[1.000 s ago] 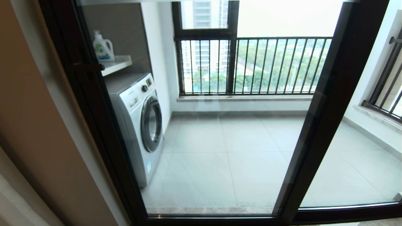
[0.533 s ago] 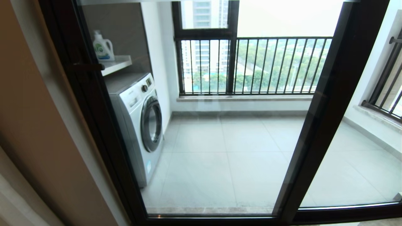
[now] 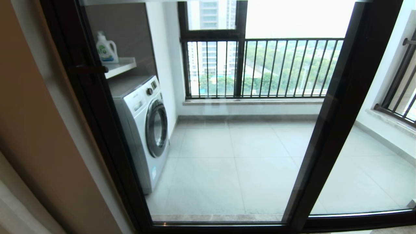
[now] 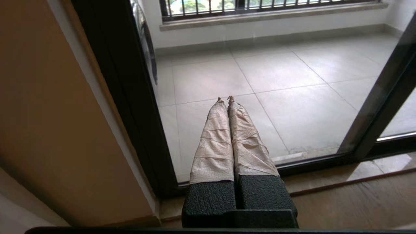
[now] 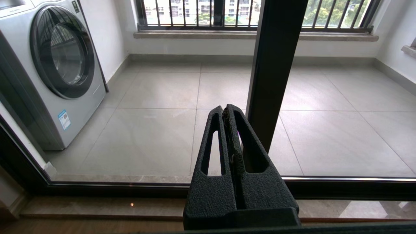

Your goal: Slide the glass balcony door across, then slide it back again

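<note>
The door [image 3: 214,130] runs off the head view's top edge. The washer [image 4: 148,48] is largely hidden behind the door's left upright in the left wrist view. The jug's [image 3: 106,48] label is too small to read.

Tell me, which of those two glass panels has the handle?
The left panel, the glass balcony door: a small black bar handle sits on its left upright. The right panel has none.

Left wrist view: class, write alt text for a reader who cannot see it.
The left tool, its fingers wrapped in pale tape and shut, points at the glass balcony door. Grey floor tiles lie beyond; a tan wall stands alongside.
</note>
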Controlling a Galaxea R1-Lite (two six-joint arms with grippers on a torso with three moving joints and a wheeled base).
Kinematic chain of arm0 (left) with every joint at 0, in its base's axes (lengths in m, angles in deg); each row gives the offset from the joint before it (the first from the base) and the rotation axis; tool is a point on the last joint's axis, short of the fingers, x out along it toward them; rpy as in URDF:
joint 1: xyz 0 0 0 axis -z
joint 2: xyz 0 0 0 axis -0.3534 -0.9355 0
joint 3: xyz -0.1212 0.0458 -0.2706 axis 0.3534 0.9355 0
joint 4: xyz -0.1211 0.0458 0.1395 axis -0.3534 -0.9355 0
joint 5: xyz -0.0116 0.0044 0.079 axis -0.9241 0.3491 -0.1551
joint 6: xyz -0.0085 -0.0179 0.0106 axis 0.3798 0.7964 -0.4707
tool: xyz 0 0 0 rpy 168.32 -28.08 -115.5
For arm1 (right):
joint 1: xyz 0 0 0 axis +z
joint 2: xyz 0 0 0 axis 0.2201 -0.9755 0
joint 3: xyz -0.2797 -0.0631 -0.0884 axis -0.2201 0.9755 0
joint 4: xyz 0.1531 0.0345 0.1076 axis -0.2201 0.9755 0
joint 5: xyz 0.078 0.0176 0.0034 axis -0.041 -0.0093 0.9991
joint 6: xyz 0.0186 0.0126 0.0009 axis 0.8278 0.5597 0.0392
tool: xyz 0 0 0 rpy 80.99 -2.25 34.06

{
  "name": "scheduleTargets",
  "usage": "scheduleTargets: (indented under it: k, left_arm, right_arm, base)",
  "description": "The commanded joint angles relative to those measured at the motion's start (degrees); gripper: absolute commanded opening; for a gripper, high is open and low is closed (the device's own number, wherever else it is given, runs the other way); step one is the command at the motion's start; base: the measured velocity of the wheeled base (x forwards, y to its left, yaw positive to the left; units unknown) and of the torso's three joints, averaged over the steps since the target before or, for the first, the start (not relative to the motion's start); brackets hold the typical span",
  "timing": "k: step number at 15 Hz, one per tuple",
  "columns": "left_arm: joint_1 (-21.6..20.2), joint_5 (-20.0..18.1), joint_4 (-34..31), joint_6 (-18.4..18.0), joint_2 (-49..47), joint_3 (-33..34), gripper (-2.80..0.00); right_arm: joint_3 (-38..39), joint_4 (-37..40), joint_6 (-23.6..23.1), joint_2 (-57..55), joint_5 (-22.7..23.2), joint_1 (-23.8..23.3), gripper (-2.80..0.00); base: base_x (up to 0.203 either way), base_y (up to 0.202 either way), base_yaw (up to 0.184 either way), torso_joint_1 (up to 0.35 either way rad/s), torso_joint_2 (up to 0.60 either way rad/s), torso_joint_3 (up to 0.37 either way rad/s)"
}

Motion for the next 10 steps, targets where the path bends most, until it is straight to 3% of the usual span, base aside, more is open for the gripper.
scheduleTargets:
  k: [1, 2, 4, 7, 10]
  left_arm:
    - [0.0, -7.4, -1.0, 1.1, -0.3, 2.0, -2.8]
    - [0.6, -8.0, -2.0, 4.3, 0.1, 1.9, -2.8]
    - [5.2, -8.0, -4.0, 5.5, 1.6, 1.4, -2.8]
    - [5.3, -8.5, -5.5, 5.8, 4.3, 0.7, -2.8]
    - [4.7, -7.2, -12.6, 7.2, 14.7, -1.4, -2.8]
  right_arm:
    - [0.7, 0.0, -0.1, -0.1, 0.0, 0.0, -2.8]
    - [0.7, 0.0, 0.0, -0.1, 0.0, 0.0, -2.8]
    - [0.7, 0.0, 0.0, -0.1, 0.0, 0.0, -2.8]
    - [0.7, 0.0, 0.0, -0.1, 0.0, 0.0, -2.8]
    - [0.7, 0.0, 0.0, -0.1, 0.0, 0.0, -2.8]
  base:
    - [0.0, 0.0, 0.0, 0.0, 0.0, 0.0]
    - [0.0, 0.0, 0.0, 0.0, 0.0, 0.0]
    - [0.0, 0.0, 0.0, 0.0, 0.0, 0.0]
    - [0.0, 0.0, 0.0, 0.0, 0.0, 0.0]
    - [0.0, 0.0, 0.0, 0.0, 0.0, 0.0]
